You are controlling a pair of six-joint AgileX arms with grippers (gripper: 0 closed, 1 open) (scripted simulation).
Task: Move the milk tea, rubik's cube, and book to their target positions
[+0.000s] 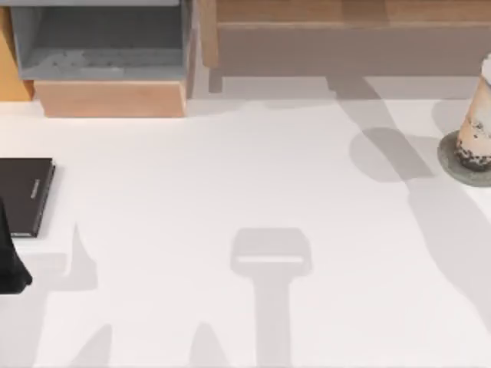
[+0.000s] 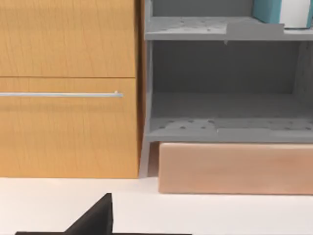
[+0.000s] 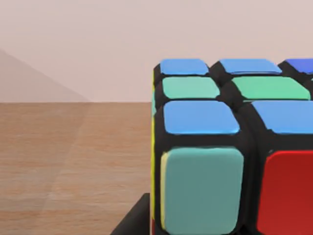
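No readable text, number or brand is to be made out anywhere: only a faint pale mark, too small to be read, is carried on the black slab (image 1: 27, 197) lying at the left edge of the surface (image 1: 253, 192), in front of the grey shelf (image 1: 100, 42).

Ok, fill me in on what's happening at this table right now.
The milk tea stands on a grey disc at the table's right edge. A teal box sits on the upper level of the grey shelf, seen from the left wrist. The cube fills the right wrist view, up close above a wooden surface. A black slab lies at the table's left edge, with the left arm beside it.
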